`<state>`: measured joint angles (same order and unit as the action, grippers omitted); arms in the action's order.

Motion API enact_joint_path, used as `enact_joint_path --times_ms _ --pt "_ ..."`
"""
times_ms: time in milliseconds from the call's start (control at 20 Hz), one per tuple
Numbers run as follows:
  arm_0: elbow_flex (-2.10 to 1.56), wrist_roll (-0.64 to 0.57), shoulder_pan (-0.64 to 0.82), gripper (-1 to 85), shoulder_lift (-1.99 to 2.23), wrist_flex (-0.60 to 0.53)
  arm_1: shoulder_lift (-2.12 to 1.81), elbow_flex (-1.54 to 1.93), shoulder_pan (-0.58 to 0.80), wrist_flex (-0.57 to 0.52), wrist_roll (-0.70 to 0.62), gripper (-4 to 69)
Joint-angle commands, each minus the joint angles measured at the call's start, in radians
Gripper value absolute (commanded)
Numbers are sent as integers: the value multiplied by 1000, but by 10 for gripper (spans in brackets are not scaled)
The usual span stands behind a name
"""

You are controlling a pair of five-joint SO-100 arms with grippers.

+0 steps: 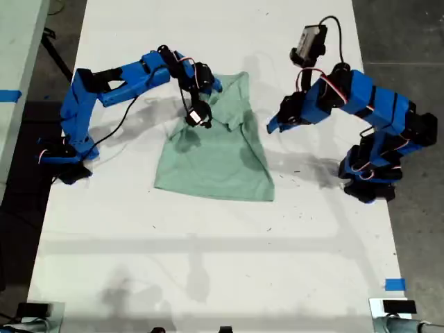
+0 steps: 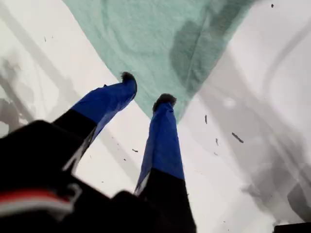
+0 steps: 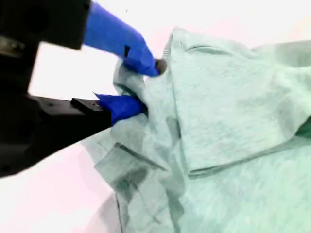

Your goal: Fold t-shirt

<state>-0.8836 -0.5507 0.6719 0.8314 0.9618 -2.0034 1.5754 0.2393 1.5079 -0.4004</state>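
A strip of blue tape [image 1: 395,284] lies nearest the camera on the white table [image 1: 208,250], toward the exterior view's right. Further up, the t-shirt [image 1: 215,152] lies mid-table, partly folded (its upper part bunched). My first gripper [image 2: 146,90] hovers beside the shirt's edge on the exterior view's right, fingers parted, holding nothing. My second gripper [image 3: 146,85] pinches a fold of the shirt's upper left fabric.
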Motion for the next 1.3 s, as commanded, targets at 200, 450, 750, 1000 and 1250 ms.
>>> enact_joint_path --times_ms 200,450,750,1000,1250 --pt "94 -31 -18 286 133 -11 -164 135 -34 -75 61 125" --pt "8 -115 -78 276 492 247 -334 298 -55 -84 104 125" --pt "-307 -98 -290 271 904 646 -359 423 -156 -115 81 208" --pt "-552 18 -483 248 1069 641 -149 459 -186 -209 48 310" --pt "-601 109 -565 244 1046 597 35 529 -201 -407 28 318"
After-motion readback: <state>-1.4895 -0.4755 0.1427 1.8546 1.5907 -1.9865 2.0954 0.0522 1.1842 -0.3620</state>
